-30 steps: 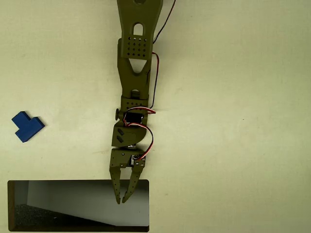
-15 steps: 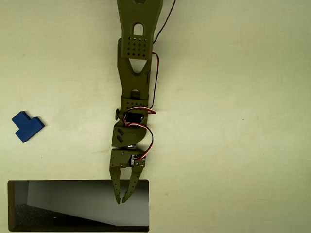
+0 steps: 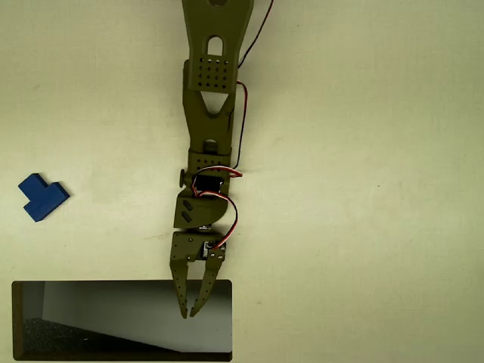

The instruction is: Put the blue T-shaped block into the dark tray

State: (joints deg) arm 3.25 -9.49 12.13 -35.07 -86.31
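Note:
In the overhead view the blue T-shaped block (image 3: 42,197) lies flat on the pale table at the far left, well apart from the arm. The dark tray (image 3: 121,354) is a wide rectangular recess at the bottom left, with a pale grey sloping inside and a dark floor. My olive-green gripper (image 3: 188,312) points down the picture over the tray's right part. Its fingertips nearly touch and nothing is between them. The block is far to the upper left of the gripper.
The olive arm (image 3: 211,113) runs from the top edge down the middle, with red and black wires beside it. Pale bare table surface (image 3: 363,189) spreads to the right of the arm and between arm and block.

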